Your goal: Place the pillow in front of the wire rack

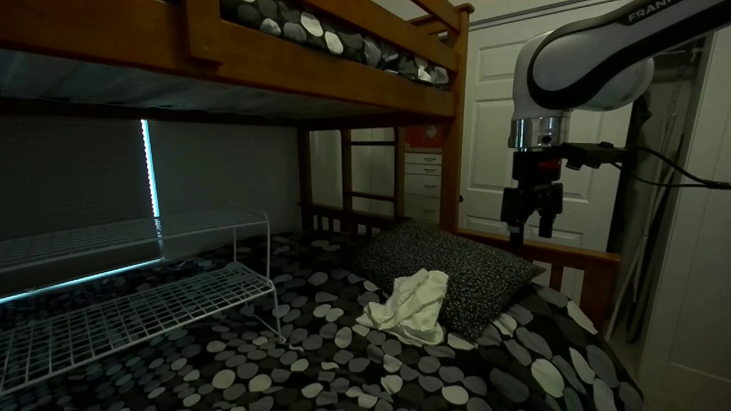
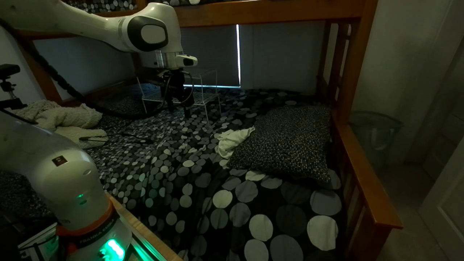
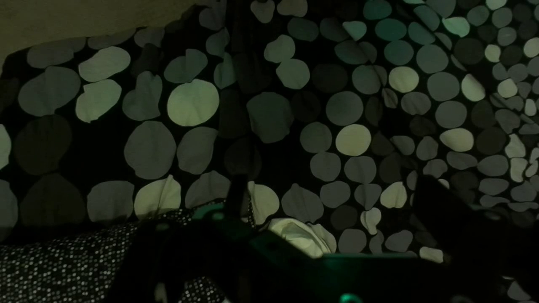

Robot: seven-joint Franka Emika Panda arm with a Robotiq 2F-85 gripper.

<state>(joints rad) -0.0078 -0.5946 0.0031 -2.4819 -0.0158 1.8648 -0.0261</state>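
Wrist view, gripper (image 3: 332, 187) spread wide, pillow (image 3: 71, 267) btm L, cloth (image 3: 307, 234) adj.

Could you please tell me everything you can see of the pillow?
The pillow is dark, flecked with pale dots, and looks like fabric. Plump in the middle with tapering corners, it lies on the spotted bedspread near the end rail. A crumpled pale cloth rests against one edge; the gripper stands apart.

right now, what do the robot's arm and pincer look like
The arm is white and rounded, with black trim, FRANKA lettering and an orange ring low down. A silver collar sits above the pincer, which is black, angular and two-fingered. A thick dark cable runs along the arm.
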